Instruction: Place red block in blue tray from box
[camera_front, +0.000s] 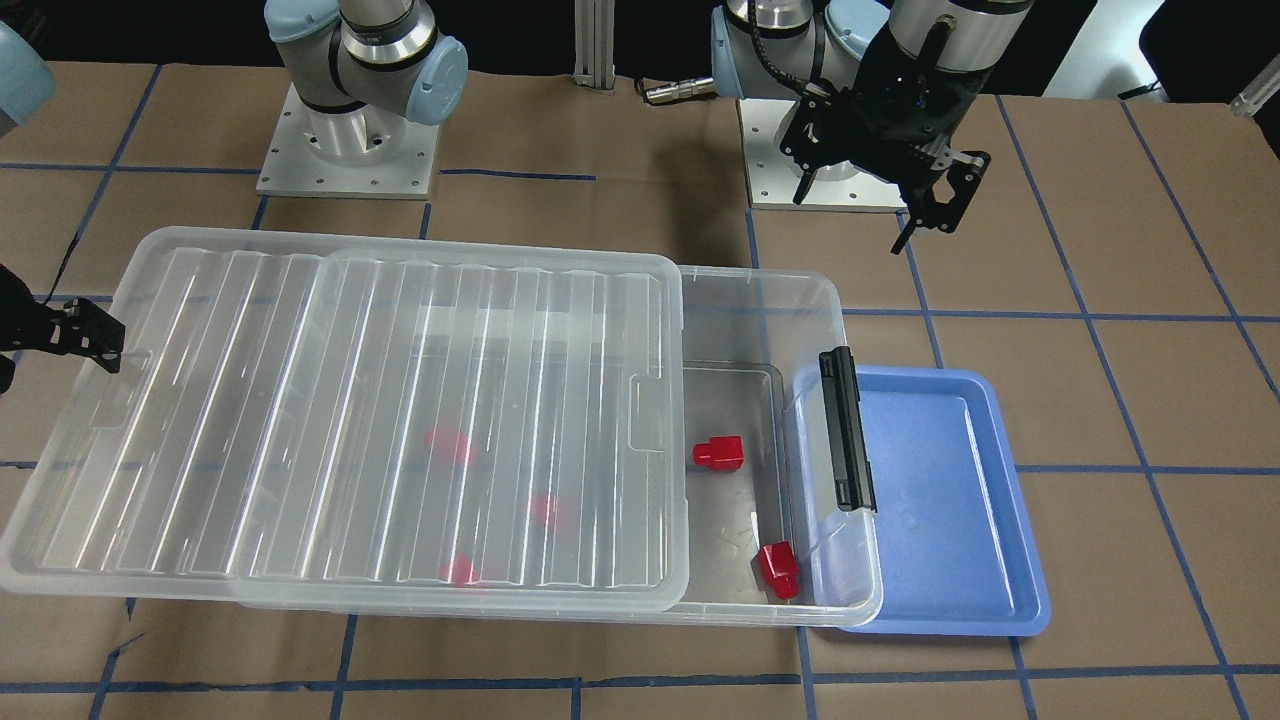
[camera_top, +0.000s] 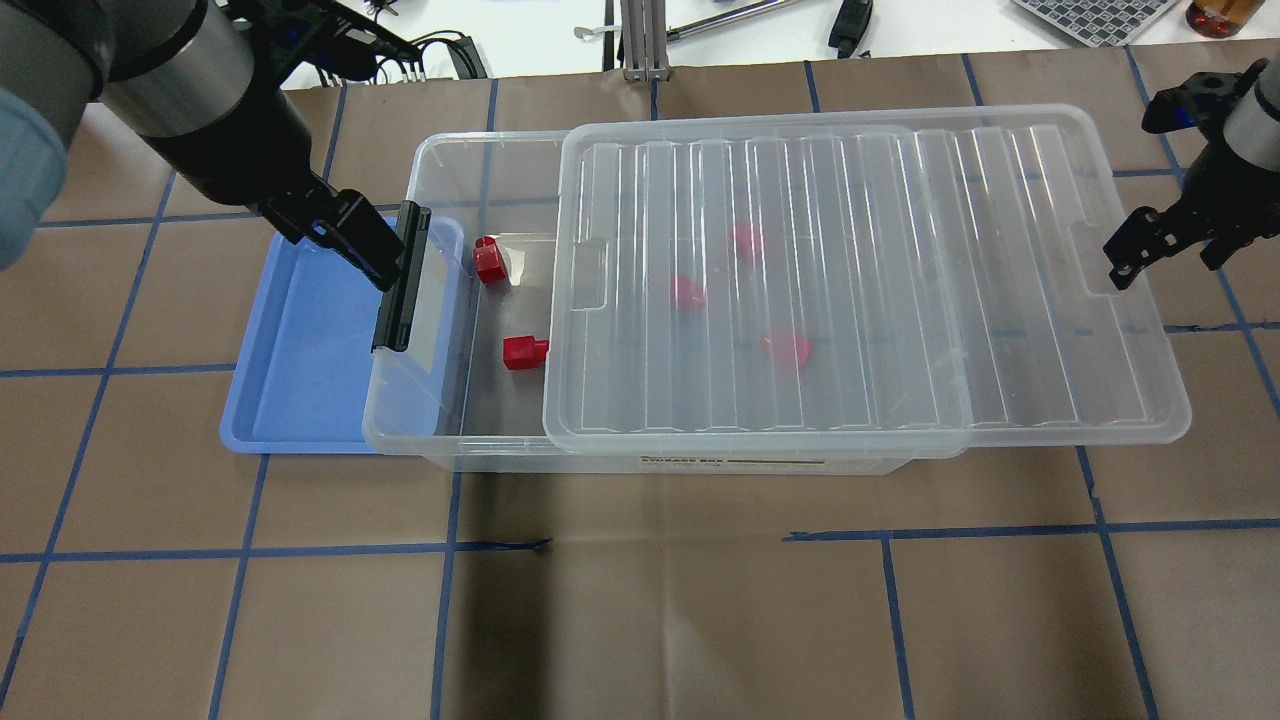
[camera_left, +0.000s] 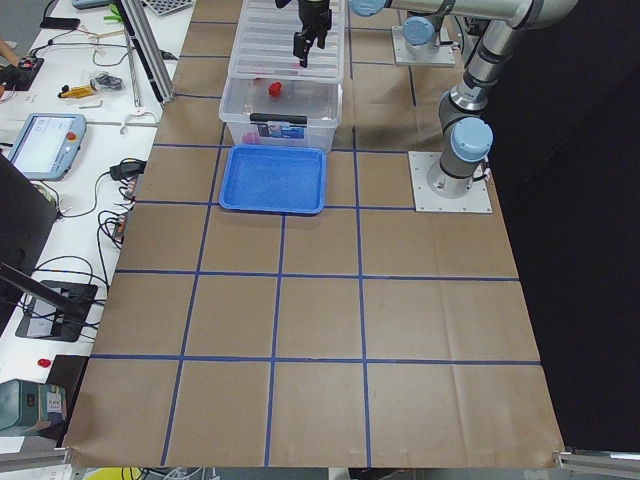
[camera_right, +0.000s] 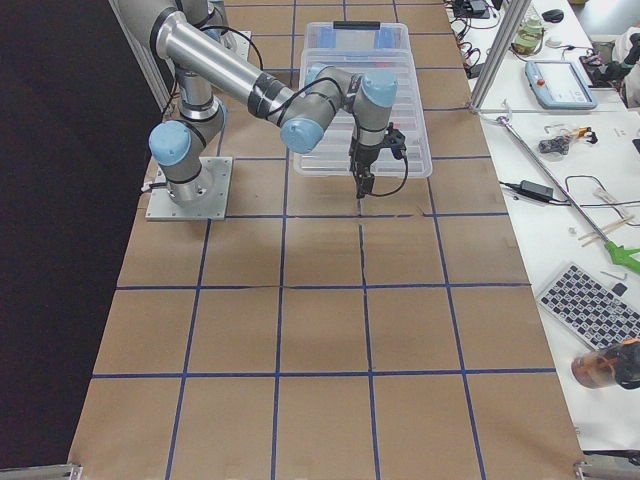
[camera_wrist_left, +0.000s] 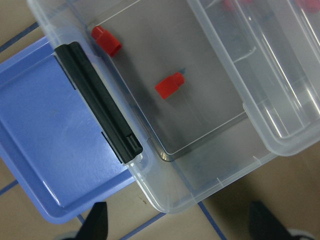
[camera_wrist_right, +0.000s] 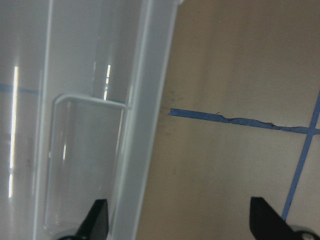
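Note:
The box (camera_top: 440, 160) is a clear bin whose ribbed lid (camera_top: 850, 270) is slid aside, leaving the latch end uncovered. Two red blocks (camera_top: 489, 260) (camera_top: 523, 352) lie in the uncovered part and also show in the left wrist view (camera_wrist_left: 106, 40) (camera_wrist_left: 169, 85). Three more blocks show blurred under the lid. The blue tray (camera_top: 300, 350) lies empty against the latch end. My left gripper (camera_top: 345, 240) hangs open and empty above the tray and the latch (camera_wrist_left: 100, 110). My right gripper (camera_top: 1165, 255) is open and empty at the lid's far end (camera_wrist_right: 145, 125).
The table is brown paper with blue tape lines (camera_wrist_right: 235, 121). The two arm bases (camera_front: 345, 150) (camera_front: 800, 170) stand behind the box. A bench with tools and cables (camera_left: 90, 80) runs along the table's side opposite the arm bases.

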